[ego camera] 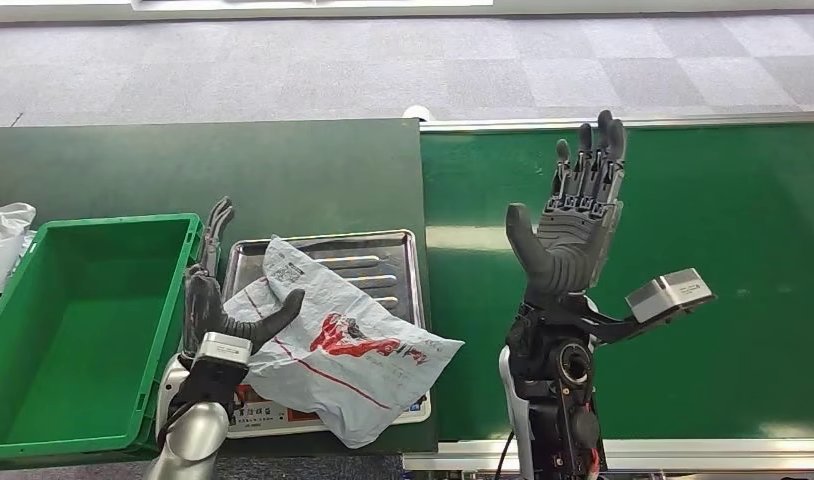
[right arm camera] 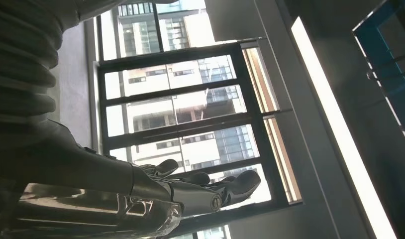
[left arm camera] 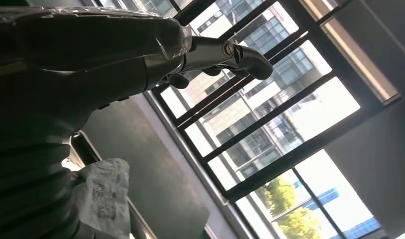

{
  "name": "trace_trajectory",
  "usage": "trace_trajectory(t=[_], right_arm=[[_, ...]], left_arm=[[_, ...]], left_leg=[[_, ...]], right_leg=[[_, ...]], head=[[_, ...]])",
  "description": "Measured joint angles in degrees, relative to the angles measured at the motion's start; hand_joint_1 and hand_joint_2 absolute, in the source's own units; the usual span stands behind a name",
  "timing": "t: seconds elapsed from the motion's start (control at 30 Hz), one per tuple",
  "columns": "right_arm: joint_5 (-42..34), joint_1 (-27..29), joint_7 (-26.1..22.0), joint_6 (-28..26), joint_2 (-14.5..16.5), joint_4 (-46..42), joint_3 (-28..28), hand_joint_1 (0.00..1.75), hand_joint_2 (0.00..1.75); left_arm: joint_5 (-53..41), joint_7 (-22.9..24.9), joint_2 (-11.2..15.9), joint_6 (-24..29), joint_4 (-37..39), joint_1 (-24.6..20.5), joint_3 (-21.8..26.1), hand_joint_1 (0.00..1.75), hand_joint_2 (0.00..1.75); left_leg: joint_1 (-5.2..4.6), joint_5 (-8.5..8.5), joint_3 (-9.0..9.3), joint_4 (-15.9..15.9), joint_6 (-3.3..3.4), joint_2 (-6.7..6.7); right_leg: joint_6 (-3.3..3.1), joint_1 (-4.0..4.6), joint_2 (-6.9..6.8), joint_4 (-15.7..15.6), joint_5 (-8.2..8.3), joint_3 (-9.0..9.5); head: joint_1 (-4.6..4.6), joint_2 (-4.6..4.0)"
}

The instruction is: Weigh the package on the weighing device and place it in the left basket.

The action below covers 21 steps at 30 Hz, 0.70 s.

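Package on the metal tray, green basket beside it

We see the grey package (ego camera: pixel 333 345) with red print, unreadable, on the tray (ego camera: pixel 383 255); our left hand (ego camera: pixel 223 305) moves open above its left edge. The left basket (ego camera: pixel 83 320) holds nothing. Right hand (ego camera: pixel 573 225) spread, holding nothing.

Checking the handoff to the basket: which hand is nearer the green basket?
Left. The left hand is beside the green basket, thumb above the package; the right hand is raised over the belt.
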Motion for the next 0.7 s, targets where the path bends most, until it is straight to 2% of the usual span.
trace_trajectory(t=[0.07, 0.13, 0.33, 0.7], right_arm=[[0.86, 1.89, -0.21, -0.55, -0.04, -2.77, -1.21, 0.0, 1.75], [1.41, 3.23, -0.26, -0.82, -0.02, -4.86, -2.14, 0.0, 1.75], [1.93, 5.19, -0.26, -1.03, 0.0, -8.7, -3.75, 0.0, 1.75], [2.53, 6.25, -0.22, -1.03, 0.46, -10.89, -5.32, 0.0, 1.75]], left_arm=[[-9.4, 7.23, 0.9, -2.33, 2.27, 0.03, -0.43, 0.0, 1.75], [-14.89, 11.07, 1.73, -3.55, 5.18, 0.06, -0.6, 0.0, 1.75], [-16.55, 11.16, 2.44, -4.16, 10.02, -0.66, -0.93, 0.0, 1.75], [-18.59, 12.23, 2.87, -5.42, 12.91, -2.35, -1.6, 0.0, 1.75]], left_leg=[[0.01, 0.0, 0.01, 0.0, 0.0, 0.03], [0.02, 0.0, 0.01, -0.01, 0.0, 0.08], [0.04, 0.0, 0.01, -0.01, -0.01, 0.08], [0.02, 0.01, 0.05, -0.01, 0.0, 0.05]], right_leg=[[0.0, 0.01, 0.03, 0.0, 0.0, -0.01], [-0.01, 0.03, 0.08, 0.0, 0.0, -0.04], [-0.01, 0.04, 0.11, 0.01, 0.0, -0.02], [0.0, 0.02, 0.1, 0.01, 0.0, 0.05]], head=[[-0.01, 0.0], [-0.02, 0.0], [-0.01, 0.0], [-0.01, 0.0]])
